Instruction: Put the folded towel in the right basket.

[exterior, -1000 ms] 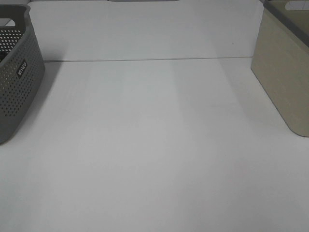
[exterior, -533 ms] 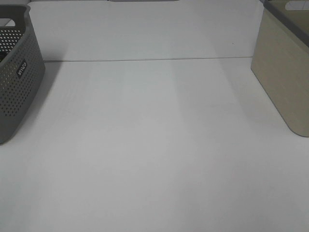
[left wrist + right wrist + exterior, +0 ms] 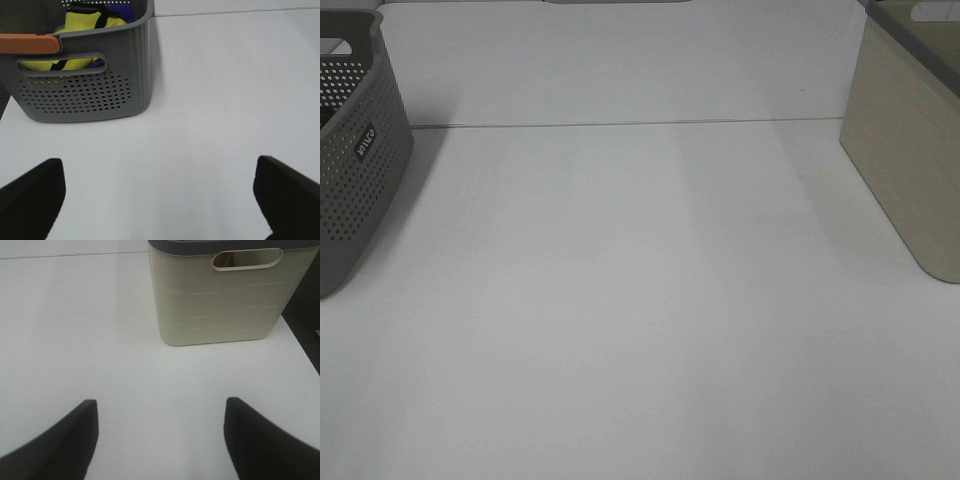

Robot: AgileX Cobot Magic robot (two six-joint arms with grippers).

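The right basket [image 3: 905, 150] is beige with a grey rim and stands at the table's right edge; it also shows in the right wrist view [image 3: 220, 300]. I cannot see into it. No folded towel lies on the white table [image 3: 640, 300]. My left gripper [image 3: 160, 200] is open and empty, low over the table, facing the grey perforated basket [image 3: 85, 90]. My right gripper [image 3: 160, 440] is open and empty, facing the beige basket. Neither gripper shows in the exterior high view.
The grey perforated basket [image 3: 350, 170] stands at the table's left edge. It holds yellow cloth with black trim [image 3: 85, 25] and something blue behind it. An orange bar [image 3: 30, 43] lies along its rim. A wall seam runs along the table's back.
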